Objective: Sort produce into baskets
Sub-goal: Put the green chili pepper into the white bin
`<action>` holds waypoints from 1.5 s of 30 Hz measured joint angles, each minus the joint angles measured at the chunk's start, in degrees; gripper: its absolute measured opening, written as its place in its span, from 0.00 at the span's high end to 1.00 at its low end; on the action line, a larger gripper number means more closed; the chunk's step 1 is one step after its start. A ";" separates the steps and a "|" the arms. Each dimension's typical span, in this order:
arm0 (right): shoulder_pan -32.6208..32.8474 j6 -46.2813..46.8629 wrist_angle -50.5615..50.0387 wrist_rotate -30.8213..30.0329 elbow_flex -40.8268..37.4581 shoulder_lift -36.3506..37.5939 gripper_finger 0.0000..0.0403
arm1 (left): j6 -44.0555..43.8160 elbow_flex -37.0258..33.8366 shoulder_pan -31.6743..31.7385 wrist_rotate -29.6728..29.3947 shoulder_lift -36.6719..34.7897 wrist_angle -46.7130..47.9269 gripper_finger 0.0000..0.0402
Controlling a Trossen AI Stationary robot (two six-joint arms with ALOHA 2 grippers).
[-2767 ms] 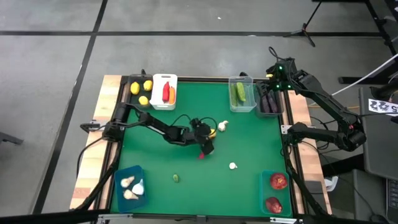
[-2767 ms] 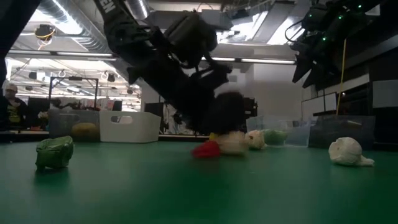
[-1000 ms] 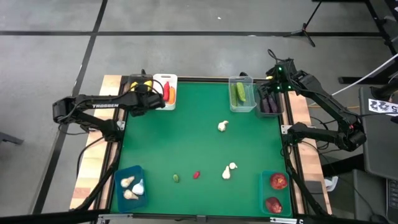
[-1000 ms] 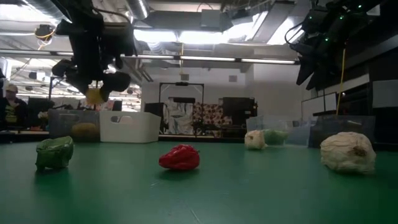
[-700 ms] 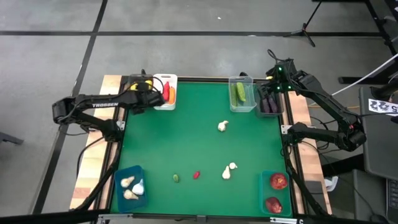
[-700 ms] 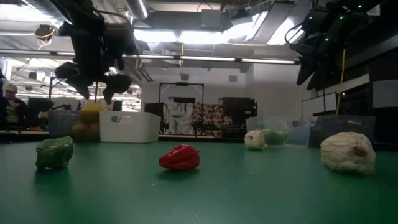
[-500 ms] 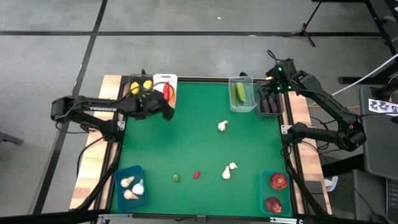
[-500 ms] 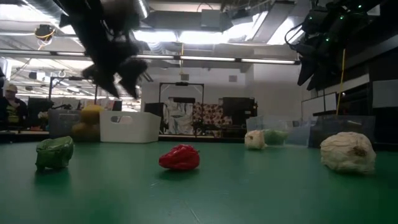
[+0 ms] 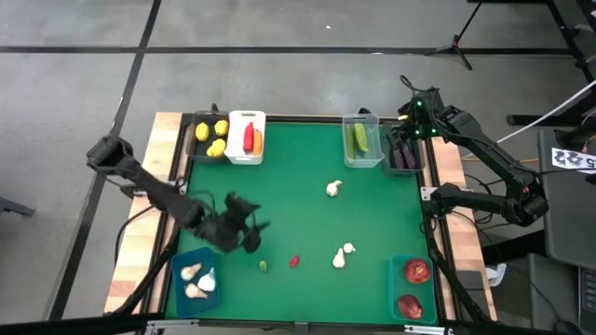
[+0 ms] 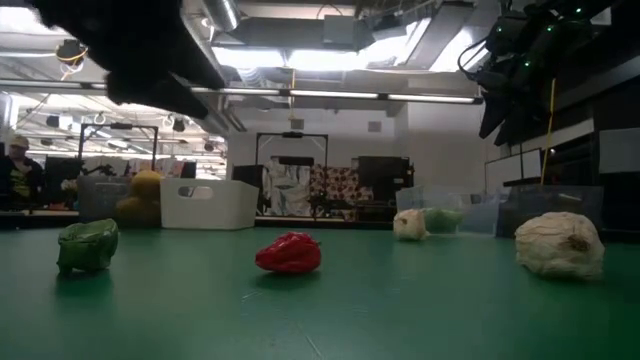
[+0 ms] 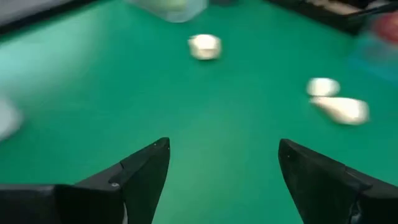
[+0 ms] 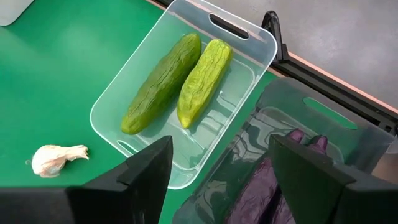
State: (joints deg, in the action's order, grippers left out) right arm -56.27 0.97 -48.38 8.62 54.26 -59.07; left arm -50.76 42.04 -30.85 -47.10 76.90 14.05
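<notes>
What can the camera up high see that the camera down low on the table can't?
Only the high view shows the teal-blue plastic bin of white garlic bulbs, the teal-blue plastic bin of round red fruits and the dark purple eggplants.

Only the low view shows the room behind the table, with a person at the far left.

Both show the small red toy piece, the small green toy piece, loose white garlic bulbs and the white plastic bin.

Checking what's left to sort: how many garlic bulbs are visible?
6. Three in the teal bin. Three loose on the mat. More could be hidden.
</notes>
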 joint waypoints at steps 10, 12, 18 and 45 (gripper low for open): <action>0.00 0.04 0.17 0.00 0.00 -0.02 0.34 | -0.09 0.02 -12.65 -3.84 16.07 -22.98 0.27; 0.00 0.05 0.16 0.00 0.00 -0.02 0.34 | -0.57 0.78 -13.36 -3.82 19.53 -25.03 0.27; 0.00 0.15 0.04 0.00 0.00 -0.02 0.34 | -0.31 4.60 -14.12 -3.82 27.98 -25.28 0.27; 0.00 0.04 0.20 -0.09 0.00 -0.02 0.34 | -11.62 7.78 -17.05 -6.83 40.48 -25.27 0.27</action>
State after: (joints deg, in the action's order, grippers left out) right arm -56.27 1.01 -48.18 8.54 54.26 -59.09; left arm -62.38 49.82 -47.90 -53.93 117.38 -11.22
